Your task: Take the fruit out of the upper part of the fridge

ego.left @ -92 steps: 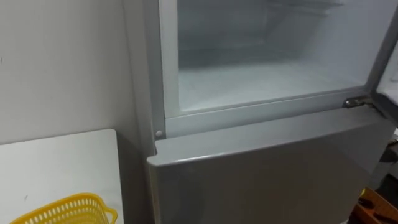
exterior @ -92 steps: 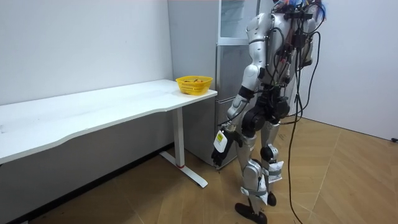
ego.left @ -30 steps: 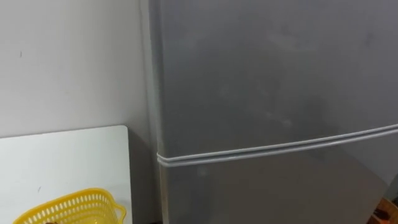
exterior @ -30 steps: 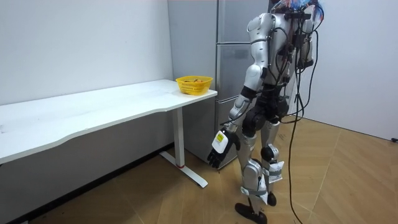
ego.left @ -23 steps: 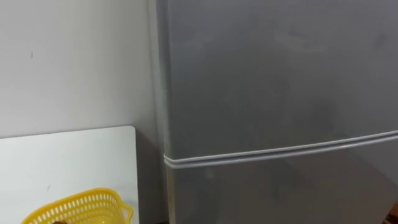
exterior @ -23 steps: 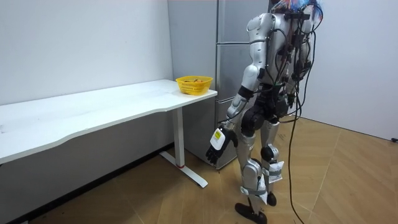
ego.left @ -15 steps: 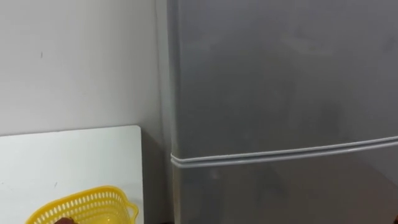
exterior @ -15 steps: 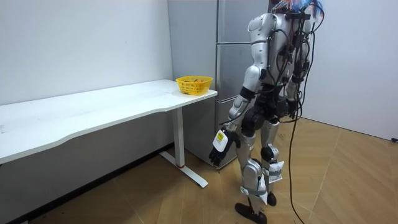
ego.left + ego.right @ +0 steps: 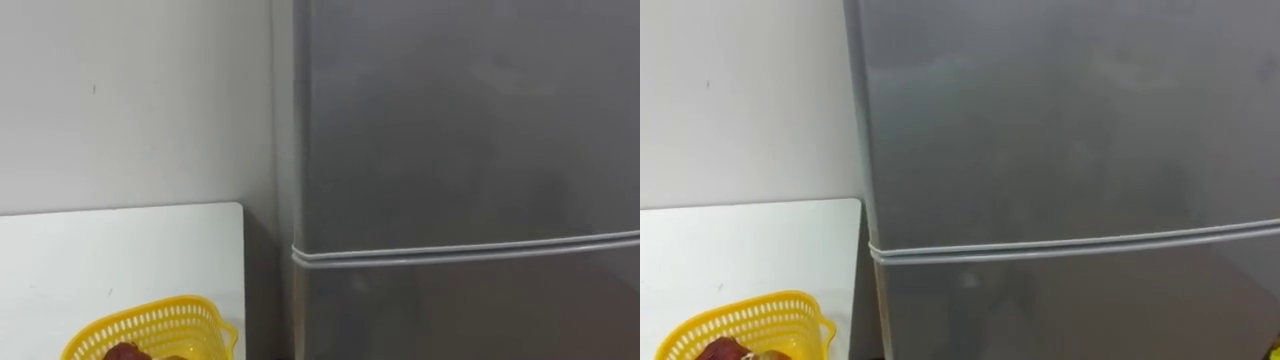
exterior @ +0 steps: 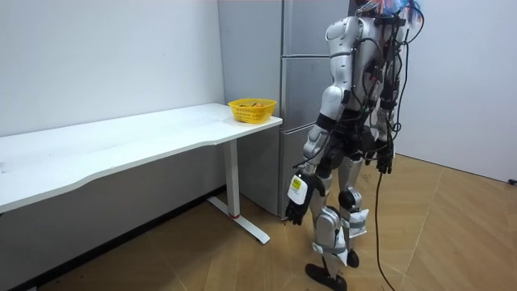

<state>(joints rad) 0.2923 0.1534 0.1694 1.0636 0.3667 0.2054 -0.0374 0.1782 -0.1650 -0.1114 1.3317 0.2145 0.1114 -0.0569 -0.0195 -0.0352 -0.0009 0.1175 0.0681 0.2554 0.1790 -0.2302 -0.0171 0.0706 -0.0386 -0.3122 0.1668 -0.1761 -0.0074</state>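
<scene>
Our left hand [image 10: 297, 202] hangs low, fingers loose, holding nothing; our right hand [image 10: 385, 165] hangs alongside. The yellow plastic lattice basket [image 9: 160, 318] with reddish food [image 9: 122, 352] lies leftward, nearer our left hand; beyond, the tall grey fridge [image 9: 460, 150] stands shut.

Tall grey three-door metal fridge [image 9: 460, 150]: upper door [image 9: 470, 110] and middle door [image 9: 470, 310] both shut flush, with a pale seam [image 9: 460, 250] between them, so the upper compartment is barred. Whether a door edge offers a grip cannot be judged from these views.

White flat-topped table [image 9: 100, 250] stands just beside the fridge's left side, a narrow dark strip between. Yellow perforated plastic basket [image 9: 160, 318] occupies the table's end near the fridge. The tabletop behind it lies bare to the pale wall [image 9: 130, 100].

Wooden floor [image 10: 452, 234] on the room view's right of the robot is open.
</scene>
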